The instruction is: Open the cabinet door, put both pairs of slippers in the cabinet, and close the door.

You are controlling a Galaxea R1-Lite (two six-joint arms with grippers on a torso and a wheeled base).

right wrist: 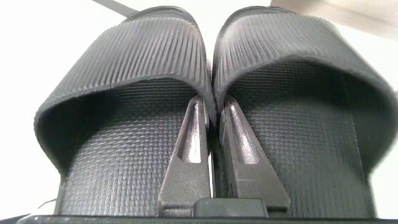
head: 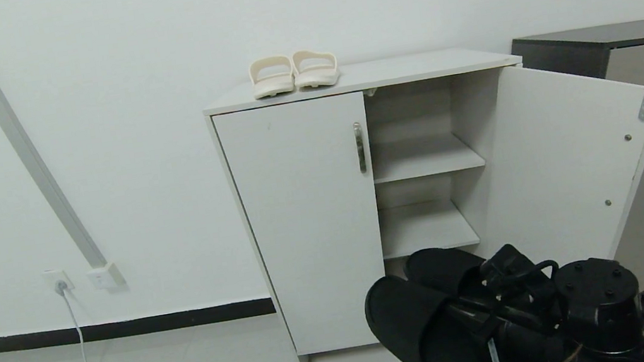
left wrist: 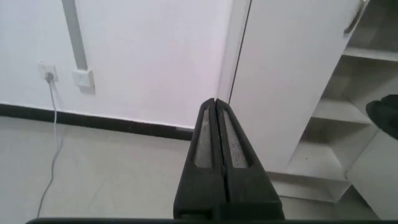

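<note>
I have my right gripper (right wrist: 214,115) clamped on the black slippers (head: 409,315) at five o'clock below the open cabinet (head: 302,222); left gripper (left wrist: 215,109) pressed together, empty

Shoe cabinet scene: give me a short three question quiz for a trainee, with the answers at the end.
1. True or false: the right cabinet door stands open.
2. Where does the beige pair of slippers lie? A) on the cabinet top B) on the floor C) on a shelf inside
3. Fill in: the right gripper is shut on the ____ slippers.
Key: 1 true; 2 A; 3 black: it pinches the black slippers together by their straps.
</note>
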